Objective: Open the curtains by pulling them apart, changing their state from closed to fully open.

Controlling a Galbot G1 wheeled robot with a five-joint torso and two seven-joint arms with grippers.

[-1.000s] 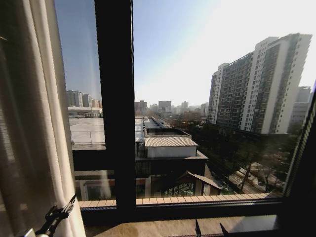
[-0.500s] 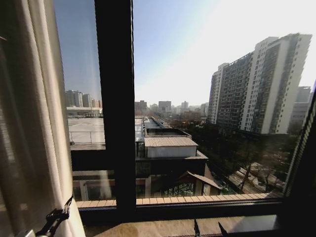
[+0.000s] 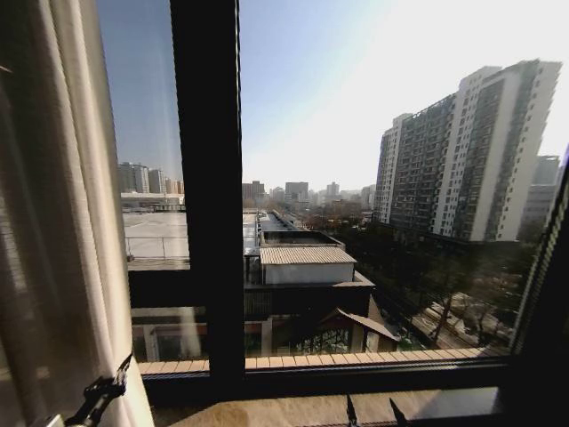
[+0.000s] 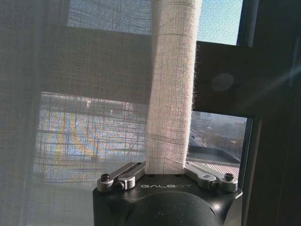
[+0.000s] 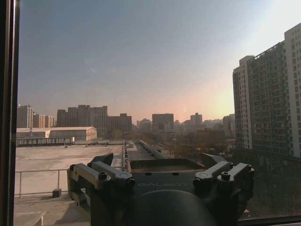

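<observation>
One panel of the curtains (image 3: pixel 53 222), sheer cream fabric in long pleats, hangs bunched at the window's left edge in the head view. My left gripper (image 3: pixel 100 393) sits low against that panel. In the left wrist view my left gripper (image 4: pixel 164 168) is shut on the curtain's thicker beige hem (image 4: pixel 171 84), which rises straight up from between the fingers. Sheer fabric (image 4: pixel 70 117) spreads beside the hem. My right gripper (image 5: pixel 162 162) is open with nothing between its fingers, facing bare glass. Its fingertips (image 3: pixel 369 414) poke up at the bottom of the head view.
A dark vertical frame bar (image 3: pixel 206 196) splits the window, and a dark frame (image 3: pixel 547 338) borders it on the right. A stone sill (image 3: pixel 284 411) runs along the bottom. Buildings and sky lie beyond the uncovered glass.
The curtain's edge and my left gripper have crept slightly further left. My right gripper's fingertips have shifted a little left along the bottom edge.
</observation>
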